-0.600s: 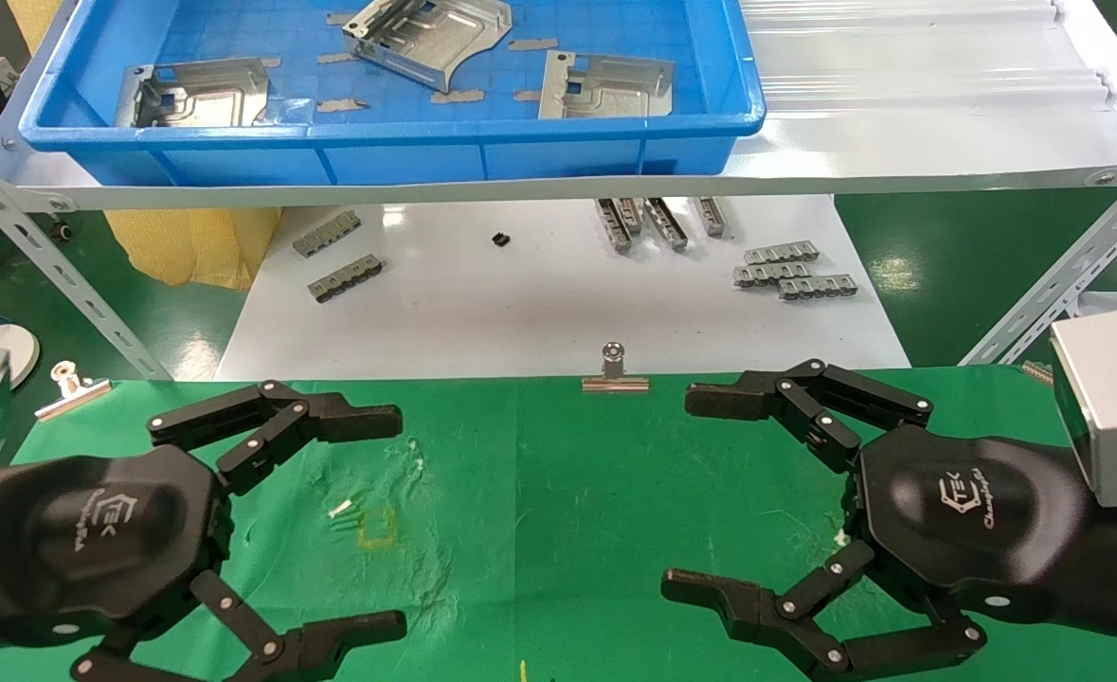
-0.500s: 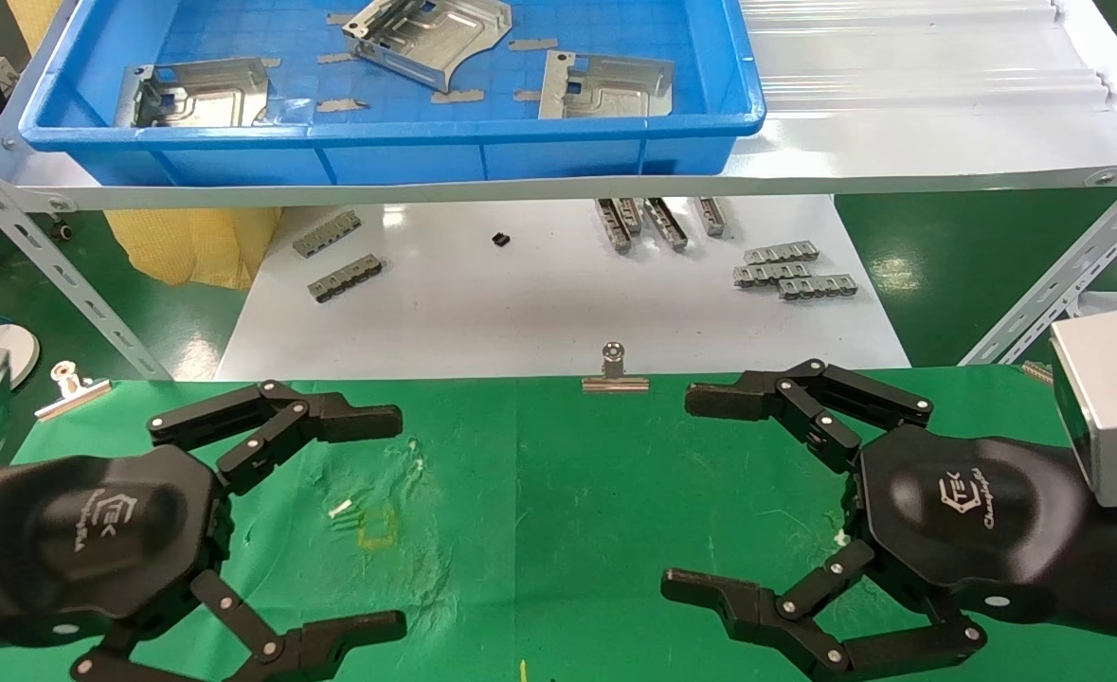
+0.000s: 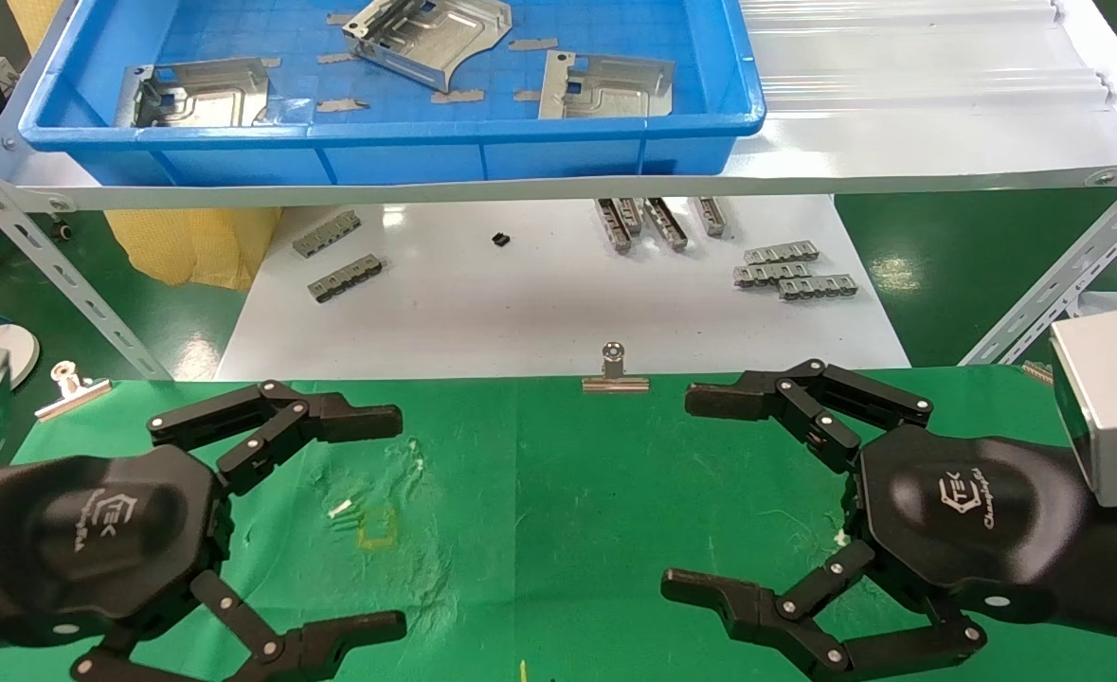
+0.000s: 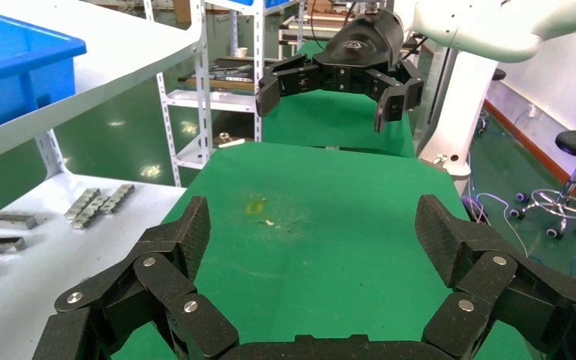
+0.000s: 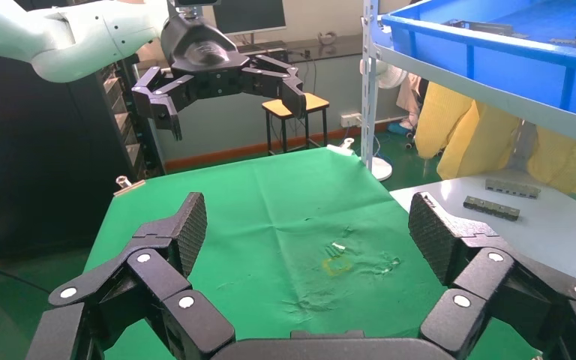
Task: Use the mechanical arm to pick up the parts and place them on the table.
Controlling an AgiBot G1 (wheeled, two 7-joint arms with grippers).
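Note:
Three silver-grey stamped metal parts lie in the blue tray (image 3: 387,156) on the upper shelf: one at the left (image 3: 200,93), one at the middle back (image 3: 425,38), one at the right (image 3: 605,87). My left gripper (image 3: 383,521) hovers open and empty over the left of the green table (image 3: 558,511). My right gripper (image 3: 695,493) hovers open and empty over its right side. Both face each other, in front of the tray. In the left wrist view my left gripper (image 4: 311,232) is open; the right gripper (image 4: 330,94) shows beyond. In the right wrist view my right gripper (image 5: 307,229) is open.
Several small grey slotted strips (image 3: 795,270) lie on the white board (image 3: 520,303) under the shelf. Binder clips (image 3: 615,371) hold the cloth's far edge. Slanted shelf struts (image 3: 56,275) stand at both sides. A yellow mark (image 3: 376,527) is on the cloth.

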